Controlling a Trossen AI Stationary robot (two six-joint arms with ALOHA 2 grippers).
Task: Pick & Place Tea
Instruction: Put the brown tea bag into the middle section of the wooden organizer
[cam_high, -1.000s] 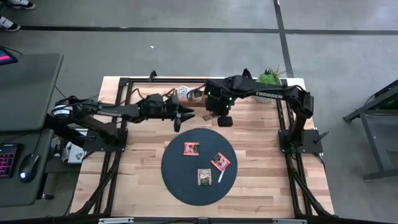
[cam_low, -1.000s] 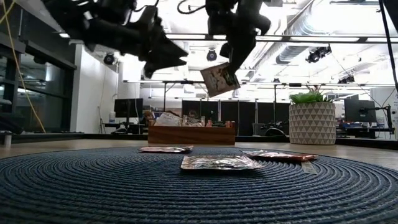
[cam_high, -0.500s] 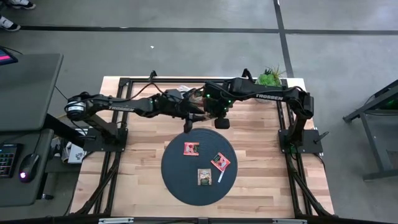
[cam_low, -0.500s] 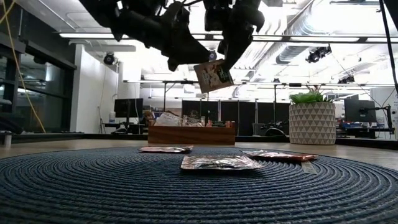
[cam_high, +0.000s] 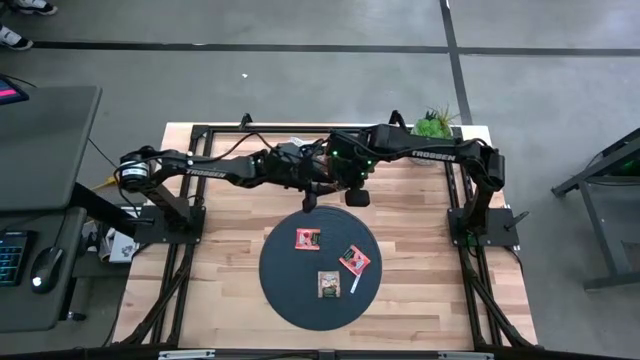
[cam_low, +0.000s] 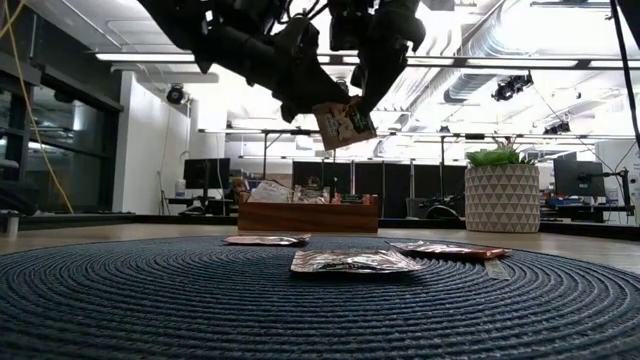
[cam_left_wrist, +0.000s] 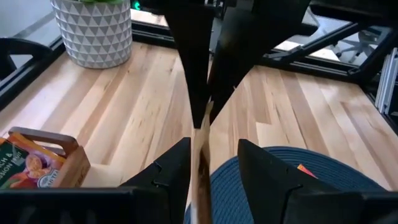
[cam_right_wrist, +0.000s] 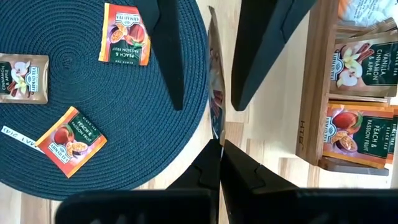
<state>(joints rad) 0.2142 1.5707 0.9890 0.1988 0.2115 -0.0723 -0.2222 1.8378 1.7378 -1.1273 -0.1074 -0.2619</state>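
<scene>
My right gripper (cam_low: 368, 92) hangs over the far rim of the dark round mat (cam_high: 318, 265), shut on one tea sachet (cam_low: 343, 124). The right wrist view shows this sachet (cam_right_wrist: 214, 81) edge-on. My left gripper (cam_left_wrist: 211, 165) reaches in from the table's left, open. Its two fingers (cam_right_wrist: 168, 50) stand on either side of the hanging sachet (cam_left_wrist: 200, 155), with a gap showing on both sides. Three more sachets lie flat on the mat: an orange one (cam_high: 307, 238), another orange one (cam_high: 353, 261) and a brown one (cam_high: 328, 285). My right gripper pinches the sachet's upper edge (cam_right_wrist: 216, 127) between its two fingers, which come from above and point down. The sachet hangs below the fingers, tilted and lifted clear of the mat.
A wooden box of tea sachets (cam_right_wrist: 354, 81) stands at the far edge of the table, behind the grippers. A potted plant (cam_high: 432, 124) sits at the far right corner. A thin white strip (cam_high: 354, 285) lies on the mat. Bare wood surrounds the mat (cam_high: 220, 290).
My left arm has stretched toward the table's right, bringing its open gripper up to the hanging sachet and around it. My right gripper has kept its hold and barely moved. The sachet still hangs clear above the mat's far rim.
</scene>
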